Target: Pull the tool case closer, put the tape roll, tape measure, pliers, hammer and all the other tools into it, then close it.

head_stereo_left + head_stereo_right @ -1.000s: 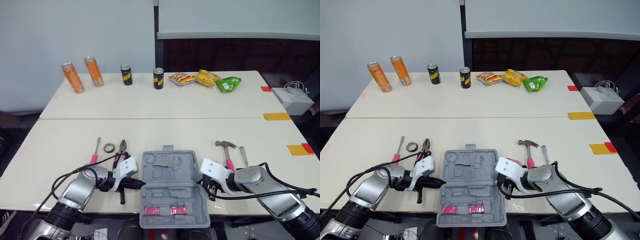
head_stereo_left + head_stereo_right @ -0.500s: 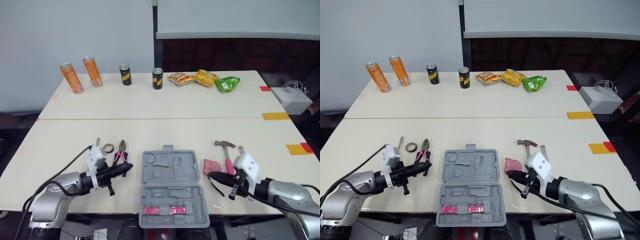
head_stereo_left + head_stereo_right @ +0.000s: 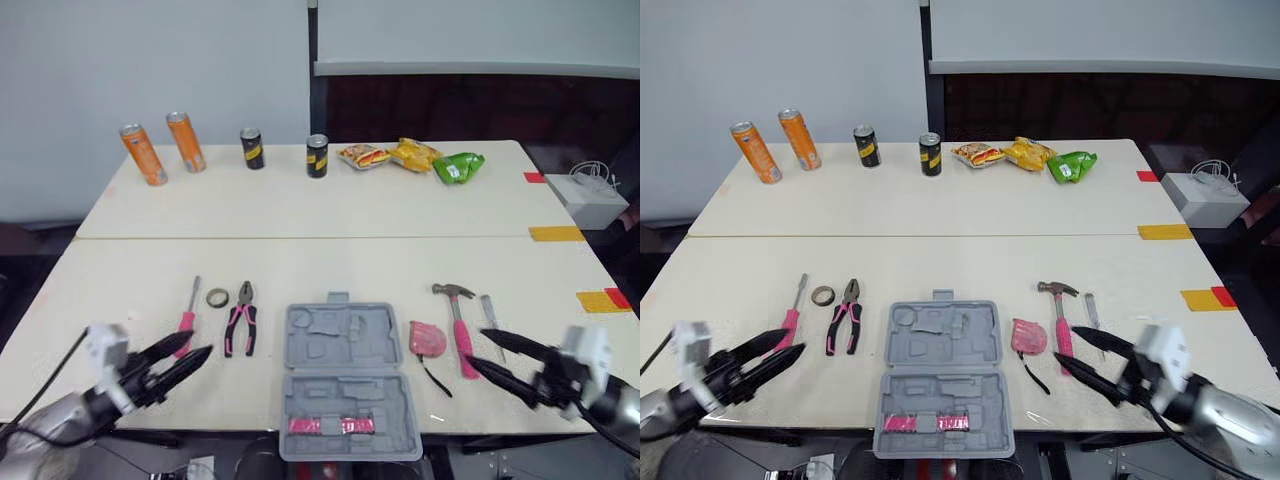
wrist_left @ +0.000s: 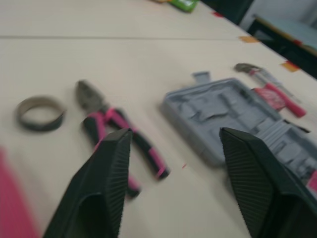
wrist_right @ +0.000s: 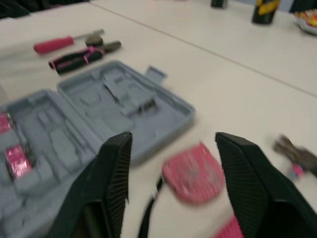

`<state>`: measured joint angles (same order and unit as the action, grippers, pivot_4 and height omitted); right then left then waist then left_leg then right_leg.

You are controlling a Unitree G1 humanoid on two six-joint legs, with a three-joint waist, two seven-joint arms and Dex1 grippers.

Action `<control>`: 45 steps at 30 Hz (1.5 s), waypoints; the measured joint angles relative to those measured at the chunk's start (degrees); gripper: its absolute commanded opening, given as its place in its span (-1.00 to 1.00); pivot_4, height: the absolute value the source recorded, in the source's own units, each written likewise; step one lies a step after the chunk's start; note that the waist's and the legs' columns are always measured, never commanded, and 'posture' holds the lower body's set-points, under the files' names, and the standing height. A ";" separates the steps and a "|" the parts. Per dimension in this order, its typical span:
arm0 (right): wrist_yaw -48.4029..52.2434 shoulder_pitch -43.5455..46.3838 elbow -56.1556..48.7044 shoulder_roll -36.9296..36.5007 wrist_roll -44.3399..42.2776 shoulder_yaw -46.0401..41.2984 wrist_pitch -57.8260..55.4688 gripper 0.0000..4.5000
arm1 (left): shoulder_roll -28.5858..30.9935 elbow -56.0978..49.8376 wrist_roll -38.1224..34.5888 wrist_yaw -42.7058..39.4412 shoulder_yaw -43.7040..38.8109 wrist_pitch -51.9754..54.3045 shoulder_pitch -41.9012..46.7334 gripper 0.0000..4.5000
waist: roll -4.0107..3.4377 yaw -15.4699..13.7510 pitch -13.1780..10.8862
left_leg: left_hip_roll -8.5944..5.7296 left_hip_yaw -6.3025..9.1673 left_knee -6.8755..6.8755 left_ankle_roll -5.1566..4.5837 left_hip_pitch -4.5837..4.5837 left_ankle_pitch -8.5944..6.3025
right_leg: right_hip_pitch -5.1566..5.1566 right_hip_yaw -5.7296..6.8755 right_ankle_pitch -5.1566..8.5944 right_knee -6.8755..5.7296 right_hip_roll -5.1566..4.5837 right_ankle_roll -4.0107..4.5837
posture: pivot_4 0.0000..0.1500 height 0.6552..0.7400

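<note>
at the near edge of the pale table (image 3: 120, 290) lies the grey moulded-plastic tool case (image 3: 345, 380), open flat, lid away from the robot, with a pink strip of bits in its near half. the case looks close enough already; the loading has not begun.

to the robot's left of the case lie the pink-and-black-handled pliers (image 3: 241, 320), then the dull ring-shaped tape roll (image 3: 217, 297) and the pink-handled screwdriver (image 3: 188, 312). to its right lie the pink round tape measure (image 3: 428, 340) with a loose black strap, the pink-handled steel hammer (image 3: 458, 315) and, furthest out, a slim grey metal tool (image 3: 489, 310).

the left gripper (image 3: 198, 345) hovers near the screwdriver, left of the case; the right gripper (image 3: 478, 349) is just right of the hammer's handle. both have their jaws spread wide and hold nothing.

the case is likely stiff, light and ready to slide, so push the lid over at its far edge. the hammer is probably head-heavy: take the handle close to the head. the pliers are rigid but may splay, so pinch both handles. the tape roll is light and thin; nip its wall.

count: one case, six loose tools, one of each. beyond the case: two orange cans (image 3: 140, 155), two black cans (image 3: 253, 148), three snack packets (image 3: 412, 155).
</note>
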<state>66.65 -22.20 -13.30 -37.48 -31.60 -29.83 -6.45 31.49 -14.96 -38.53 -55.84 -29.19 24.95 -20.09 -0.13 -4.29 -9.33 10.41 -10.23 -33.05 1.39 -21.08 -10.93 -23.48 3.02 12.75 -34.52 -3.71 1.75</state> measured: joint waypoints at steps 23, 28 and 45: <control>4.82 4.45 7.84 -2.10 -3.30 -0.38 3.91 0.99 | 6.85 15.05 4.03 -7.12 -0.99 -10.85 1.23 1.00 | 0.15 -0.22 -0.04 | -0.04 -0.04 0.32 0.09 1.11 -0.18 | 1.08 -0.04 0.02 0.26 -0.01 -0.03 | 1.00 1.00; 3.81 13.24 1.13 -3.81 -5.23 5.89 -1.29 0.99 | 17.65 7.46 4.52 -5.83 2.61 -1.85 6.74 1.00 | 0.12 -0.15 -0.02 | -0.05 -0.09 0.27 0.07 1.10 -0.16 | 1.00 -0.05 -0.11 0.20 -0.01 0.19 | 1.00 1.00; 3.92 28.50 -3.19 -2.43 -7.41 19.04 -7.06 0.99 | 35.39 16.02 33.98 -23.04 53.58 12.55 66.40 1.00 | 0.01 -0.06 -0.07 | -0.02 -0.19 -0.11 -0.03 0.92 0.10 | 0.52 -0.20 0.12 -0.72 -0.04 0.37 | 1.00 1.00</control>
<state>70.57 6.30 -16.49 -39.91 -39.01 -10.79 -13.51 66.88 1.07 -4.55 -78.88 24.39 37.50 46.31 -0.12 -4.35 -9.39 10.38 -10.42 -33.16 1.36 -20.16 -10.82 -22.95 2.82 12.87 -35.25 -3.76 2.12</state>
